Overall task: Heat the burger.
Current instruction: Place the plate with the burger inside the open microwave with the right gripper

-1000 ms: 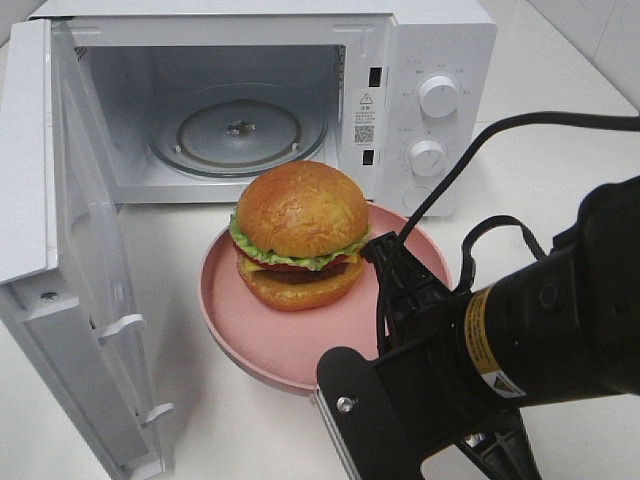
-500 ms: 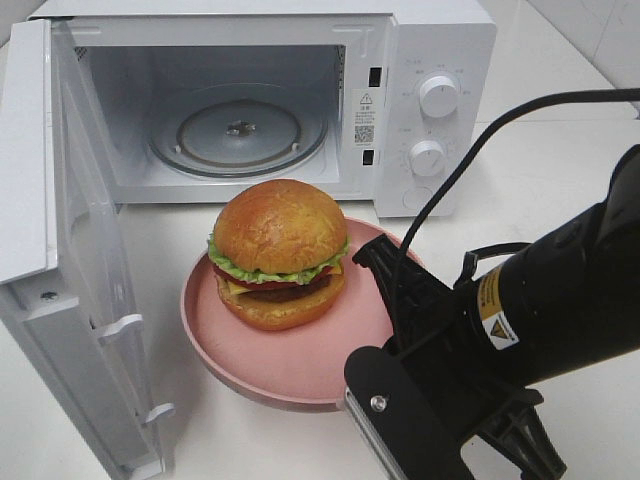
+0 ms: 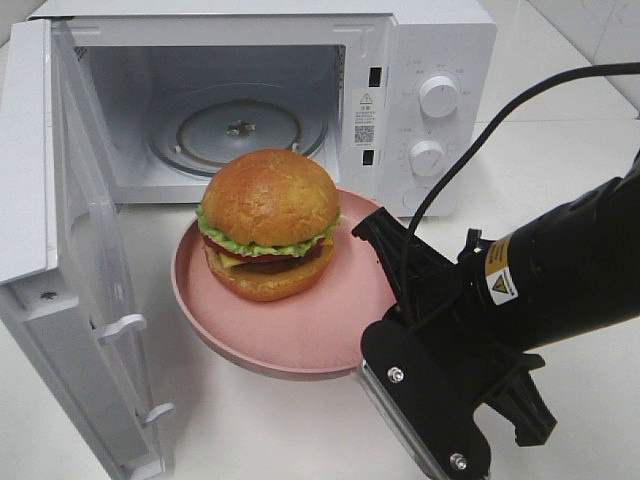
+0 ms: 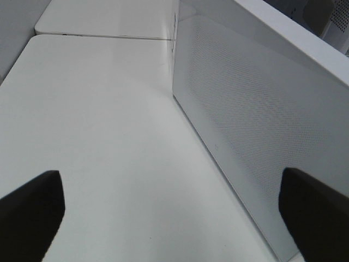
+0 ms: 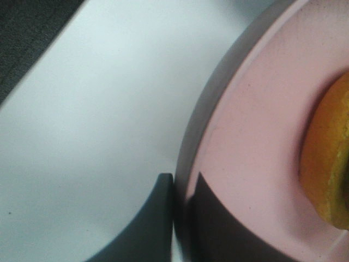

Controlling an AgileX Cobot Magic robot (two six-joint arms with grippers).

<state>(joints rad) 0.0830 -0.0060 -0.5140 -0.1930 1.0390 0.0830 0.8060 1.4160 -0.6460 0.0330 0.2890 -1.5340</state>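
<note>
The burger (image 3: 267, 222) with lettuce and a glossy bun sits on a pink plate (image 3: 290, 340). My right gripper (image 3: 378, 240) is shut on the plate's right rim and holds it tilted above the table, just in front of the open microwave (image 3: 430, 40). In the right wrist view the gripper (image 5: 180, 218) clamps the plate's rim (image 5: 245, 136), with the bun's edge (image 5: 327, 164) at the side. My left gripper (image 4: 174, 218) is open and empty beside the microwave's perforated wall (image 4: 262, 125); it is out of the high view.
The microwave door (image 3: 60, 260) stands swung open at the left. The glass turntable (image 3: 238, 132) lies inside the cavity. Two knobs (image 3: 438, 95) are on the right panel. White table (image 3: 560, 170) surrounds it; a black cable runs over the right arm.
The right gripper has carried the plate and burger leftward and toward the microwave opening, and higher off the table. The door and microwave have not moved.
</note>
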